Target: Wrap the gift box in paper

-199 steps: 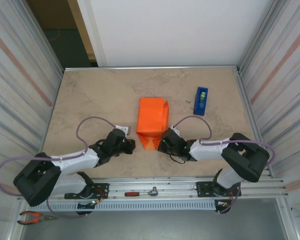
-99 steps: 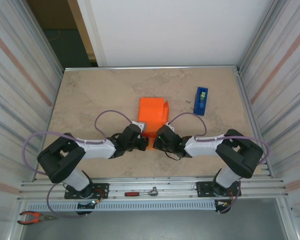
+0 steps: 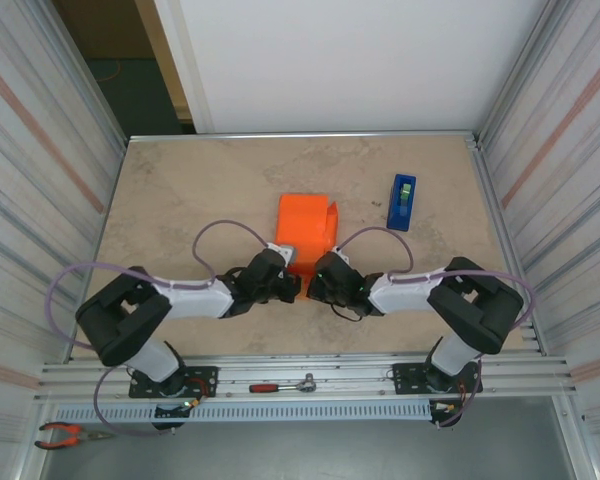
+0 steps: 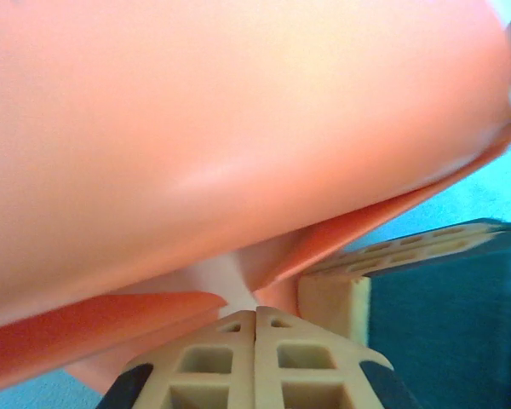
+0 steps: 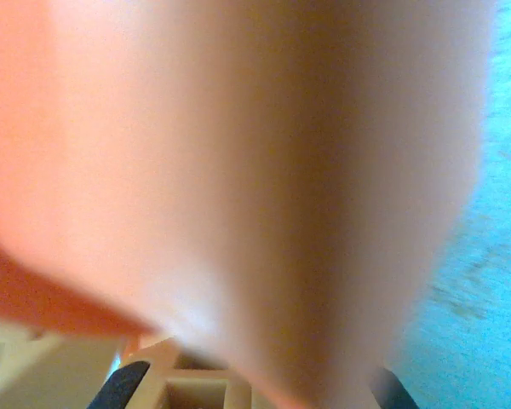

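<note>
Top external: one paper (image 3: 305, 228), bright orange, smooth, folded into boxy parcel, mid-table; gift box hidden under wrap. Table (image 3: 200, 190) beige, stone-mottled. One tape dispenser (image 3: 402, 202), blue, narrow, right of parcel, apart from it. Two grippers at parcel's near end: left gripper (image 3: 290, 288), right gripper (image 3: 314, 286), side by side.

Left wrist: two cream lattice fingers (image 4: 213, 362) pressed flat together, closed, tips at creased orange fold; paper pinch unclear.

Right wrist: glossy paper blurred close; jaws closed.

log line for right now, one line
paper: folded bundle | left gripper: jaws shut at its near end | right gripper: jaws shut, same end | tape dispenser: right of paper, apart
</note>
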`<state>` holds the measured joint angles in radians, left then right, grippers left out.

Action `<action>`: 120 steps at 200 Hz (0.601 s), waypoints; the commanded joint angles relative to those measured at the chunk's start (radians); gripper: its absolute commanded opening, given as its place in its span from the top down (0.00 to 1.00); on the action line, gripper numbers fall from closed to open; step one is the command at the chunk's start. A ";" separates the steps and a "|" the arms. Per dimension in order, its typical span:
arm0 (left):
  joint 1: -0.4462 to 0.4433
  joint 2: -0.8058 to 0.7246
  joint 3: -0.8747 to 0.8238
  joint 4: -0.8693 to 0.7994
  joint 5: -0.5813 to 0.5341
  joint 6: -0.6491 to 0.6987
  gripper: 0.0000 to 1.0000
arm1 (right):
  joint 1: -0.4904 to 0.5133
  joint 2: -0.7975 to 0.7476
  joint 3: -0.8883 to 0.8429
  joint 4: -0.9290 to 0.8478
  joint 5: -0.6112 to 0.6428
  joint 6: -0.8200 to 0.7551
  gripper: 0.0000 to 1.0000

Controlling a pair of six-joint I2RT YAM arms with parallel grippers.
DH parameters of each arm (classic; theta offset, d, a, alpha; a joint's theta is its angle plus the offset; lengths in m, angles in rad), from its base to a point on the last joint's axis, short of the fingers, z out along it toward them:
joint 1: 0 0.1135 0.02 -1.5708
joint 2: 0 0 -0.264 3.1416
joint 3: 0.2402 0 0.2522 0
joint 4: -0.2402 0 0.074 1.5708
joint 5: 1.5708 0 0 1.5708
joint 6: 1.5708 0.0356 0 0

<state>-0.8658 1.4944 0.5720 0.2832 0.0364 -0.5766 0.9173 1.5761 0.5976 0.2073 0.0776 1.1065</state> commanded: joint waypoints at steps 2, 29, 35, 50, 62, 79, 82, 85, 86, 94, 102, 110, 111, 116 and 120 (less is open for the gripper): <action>0.019 -0.111 0.031 -0.085 -0.008 0.016 0.97 | -0.013 -0.068 -0.029 -0.036 0.009 -0.024 1.00; 0.113 -0.170 0.068 -0.156 0.034 0.042 0.88 | -0.019 -0.095 -0.036 -0.052 0.012 -0.030 1.00; 0.138 -0.172 0.079 -0.166 0.046 0.051 0.86 | -0.020 -0.094 -0.036 -0.051 0.011 -0.030 1.00; 0.194 -0.169 0.103 -0.179 0.082 0.074 0.81 | -0.019 -0.086 -0.030 -0.043 0.009 -0.030 1.00; 0.233 -0.148 0.133 -0.190 0.110 0.099 0.77 | -0.021 -0.073 -0.024 -0.031 0.004 -0.030 1.00; 0.269 -0.097 0.195 -0.230 0.145 0.145 0.72 | -0.021 -0.044 -0.002 -0.031 -0.002 -0.034 1.00; 0.273 -0.087 0.206 -0.237 0.150 0.153 0.71 | -0.023 -0.038 0.001 -0.030 -0.005 -0.034 1.00; 0.277 -0.077 0.216 -0.244 0.154 0.164 0.70 | -0.023 -0.033 0.006 -0.027 -0.005 -0.036 1.00; 0.277 -0.073 0.220 -0.247 0.155 0.166 0.70 | -0.022 -0.032 0.007 -0.027 -0.006 -0.037 1.00; 0.281 -0.048 0.247 -0.263 0.158 0.190 0.66 | -0.025 -0.017 0.017 -0.025 -0.010 -0.041 1.00; 0.284 -0.023 0.269 -0.276 0.161 0.208 0.63 | -0.028 -0.004 0.029 -0.026 -0.012 -0.045 1.00; 0.284 -0.001 0.284 -0.285 0.163 0.221 0.60 | -0.033 0.010 0.039 -0.025 -0.015 -0.049 1.00; 0.285 0.000 0.285 -0.285 0.165 0.223 0.60 | -0.034 0.011 0.040 -0.025 -0.015 -0.050 1.00; 0.285 0.013 0.291 -0.288 0.168 0.226 0.59 | -0.037 0.017 0.044 -0.026 -0.018 -0.054 1.00; 0.285 0.022 0.294 -0.289 0.169 0.228 0.58 | -0.042 0.022 0.048 -0.026 -0.019 -0.056 1.00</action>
<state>-0.5861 1.4704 0.8219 0.0563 0.1612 -0.4248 0.8955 1.5635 0.6006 0.1814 0.0696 1.0866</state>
